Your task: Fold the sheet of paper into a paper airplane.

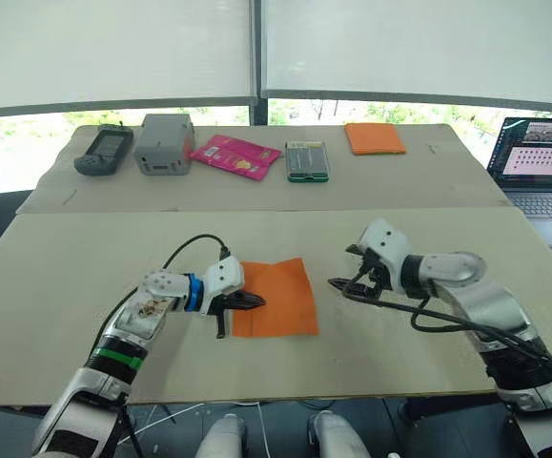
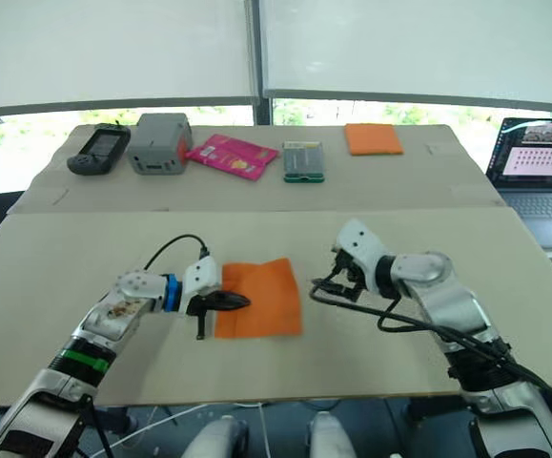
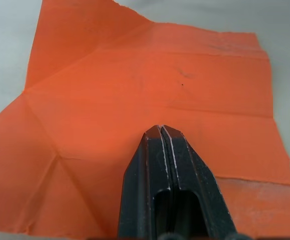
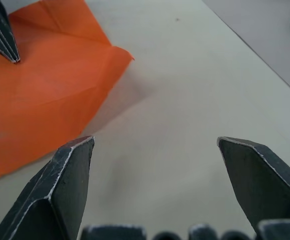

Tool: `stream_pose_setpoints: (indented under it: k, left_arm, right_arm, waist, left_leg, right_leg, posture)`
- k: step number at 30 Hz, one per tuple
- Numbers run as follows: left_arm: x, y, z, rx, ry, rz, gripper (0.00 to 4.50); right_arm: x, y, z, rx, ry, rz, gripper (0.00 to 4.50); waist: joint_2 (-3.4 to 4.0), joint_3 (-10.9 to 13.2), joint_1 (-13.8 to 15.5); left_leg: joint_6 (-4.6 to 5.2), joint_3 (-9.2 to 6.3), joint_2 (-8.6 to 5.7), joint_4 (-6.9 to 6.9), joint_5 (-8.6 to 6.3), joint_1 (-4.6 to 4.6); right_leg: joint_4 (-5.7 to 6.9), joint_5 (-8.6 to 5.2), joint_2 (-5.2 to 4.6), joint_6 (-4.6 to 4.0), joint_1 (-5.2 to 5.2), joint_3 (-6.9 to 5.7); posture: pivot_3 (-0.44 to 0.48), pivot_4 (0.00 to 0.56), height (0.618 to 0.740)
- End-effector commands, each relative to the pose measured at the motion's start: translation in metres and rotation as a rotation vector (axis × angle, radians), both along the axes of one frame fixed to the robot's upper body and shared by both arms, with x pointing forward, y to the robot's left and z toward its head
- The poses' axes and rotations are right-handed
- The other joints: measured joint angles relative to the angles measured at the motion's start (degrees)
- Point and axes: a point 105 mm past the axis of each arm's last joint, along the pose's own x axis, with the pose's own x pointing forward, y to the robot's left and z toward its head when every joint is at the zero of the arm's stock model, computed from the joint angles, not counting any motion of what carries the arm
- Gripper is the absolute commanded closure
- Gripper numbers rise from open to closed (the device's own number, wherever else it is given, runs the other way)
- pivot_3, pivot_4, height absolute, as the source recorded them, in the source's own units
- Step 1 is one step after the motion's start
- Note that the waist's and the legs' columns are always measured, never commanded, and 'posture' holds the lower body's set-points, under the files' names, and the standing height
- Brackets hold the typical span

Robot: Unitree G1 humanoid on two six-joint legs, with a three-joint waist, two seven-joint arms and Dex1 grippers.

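Note:
The sheet of paper (image 1: pixel 280 298) lies flat near the table's front edge, a bright-orange near-square with several creases (image 3: pixel 150 100). My left gripper (image 1: pixel 255 302) is shut, its black fingertips (image 3: pixel 162 131) pressed together over the sheet's left part with nothing between them. My right gripper (image 1: pixel 338 284) stands open just right of the sheet, apart from it, with bare table between its fingers (image 4: pixel 79 155). In the right wrist view the sheet's near corner (image 4: pixel 117 52) curls up slightly, and the left gripper's tip (image 4: pixel 2 30) rests over the paper.
Along the table's back lie a black handheld device (image 1: pixel 104 151), a grey box (image 1: pixel 165 143), a pink packet (image 1: pixel 235 156), a green-edged device (image 1: pixel 307 160) and a thicker orange pad (image 1: pixel 374 137). A laptop (image 1: pixel 542 167) sits at the far right. Cables trail from both wrists.

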Motion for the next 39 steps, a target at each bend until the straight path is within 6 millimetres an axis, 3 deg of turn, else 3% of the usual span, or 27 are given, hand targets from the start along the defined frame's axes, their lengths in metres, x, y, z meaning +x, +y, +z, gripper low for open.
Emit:
stream_pose_setpoints:
  k: [1,5,11,16,22,26,30,34,37,39]
  left_arm:
    - [-0.002,0.006,-0.011,0.057,0.02,-0.006,4.5]
    - [-0.003,0.005,-0.013,0.05,0.026,-0.004,4.5]
    - [-0.007,0.003,-0.016,0.047,0.03,-0.001,4.5]
    - [-0.008,0.003,-0.017,0.041,0.033,0.01,4.5]
    - [-0.007,-0.001,-0.016,0.036,0.026,0.012,4.5]
    - [-0.007,-0.004,-0.016,0.024,0.025,0.008,4.5]
    - [-0.008,-0.008,-0.015,0.007,0.027,0.005,4.5]
    - [-0.007,-0.01,-0.014,-0.003,0.029,0.002,4.5]
    - [-0.007,-0.01,-0.014,-0.005,0.033,-0.004,4.5]
    - [-0.007,-0.011,-0.014,-0.003,0.038,-0.014,4.5]
  right_arm:
    - [-0.003,0.007,0.005,-0.05,-0.058,0.083,1.02]
    - [-0.008,0.012,-0.009,-0.118,-0.03,0.157,2.38]
    - [0.007,0.013,-0.02,-0.221,-0.076,0.195,4.48]
    - [0.009,0.02,-0.028,-0.258,-0.074,0.283,4.48]
    - [-0.007,0.02,-0.035,-0.289,0.033,0.422,4.48]
    - [-0.03,0.018,-0.033,-0.22,0.188,0.451,4.48]
    - [-0.064,0.015,-0.036,-0.049,0.39,0.353,4.48]
    - [-0.093,0.019,-0.039,0.057,0.484,0.278,4.48]
    - [-0.102,0.026,-0.042,0.084,0.495,0.233,4.48]
    - [-0.096,0.032,-0.043,0.146,0.475,0.128,4.48]
  waist:
    - [0.0,0.0,0.13]
    - [0.0,0.0,0.19]
    - [0.0,0.0,0.21]
    - [0.0,0.0,0.27]
    - [0.02,-0.01,0.28]
    - [0.01,-0.02,0.54]
    - [0.03,-0.04,0.91]
    - [0.04,-0.05,1.18]
    - [0.03,-0.06,1.08]
    - [0.01,-0.08,1.04]
  left_leg:
    - [0.0,0.0,0.0,0.0,0.0,0.0]
    - [0.0,-0.01,0.0,0.0,0.0,0.02]
    - [0.0,0.03,0.0,0.01,0.0,0.12]
    - [0.0,0.03,0.0,0.0,0.0,0.13]
    - [0.0,0.01,0.0,0.0,0.0,0.19]
    - [0.0,-0.02,-0.02,0.01,0.0,0.2]
    - [0.0,-0.05,-0.04,0.01,0.0,0.18]
    - [0.0,-0.06,-0.02,0.01,0.0,0.16]
    - [0.0,-0.02,0.01,0.02,0.0,0.2]
    - [0.0,0.02,0.06,0.02,0.0,0.23]
  right_leg:
    - [-0.01,0.0,-0.01,0.0,0.0,0.0]
    - [0.0,0.04,-0.01,-0.06,0.04,0.01]
    - [0.01,0.03,-0.01,-0.06,0.08,0.02]
    - [0.02,0.07,-0.01,-0.13,0.08,0.02]
    - [0.02,0.08,0.0,-0.15,0.16,0.02]
    - [0.02,0.08,-0.02,-0.14,0.19,0.02]
    - [0.02,0.08,-0.05,-0.14,0.19,0.02]
    - [0.02,0.07,-0.08,-0.14,0.17,0.02]
    - [0.02,-0.04,-0.07,0.04,0.17,0.01]
    - [0.02,-0.1,-0.04,0.15,0.17,0.0]
  posture:
    - [0.0,0.15,0.74]
    - [0.0,0.15,0.74]
    - [0.0,0.15,0.74]
    - [0.0,0.15,0.74]
    - [0.0,0.15,0.74]
    - [0.0,0.15,0.74]
    - [0.0,0.15,0.74]
    - [0.0,0.15,0.74]
    - [0.0,0.15,0.74]
    - [0.0,0.15,0.74]
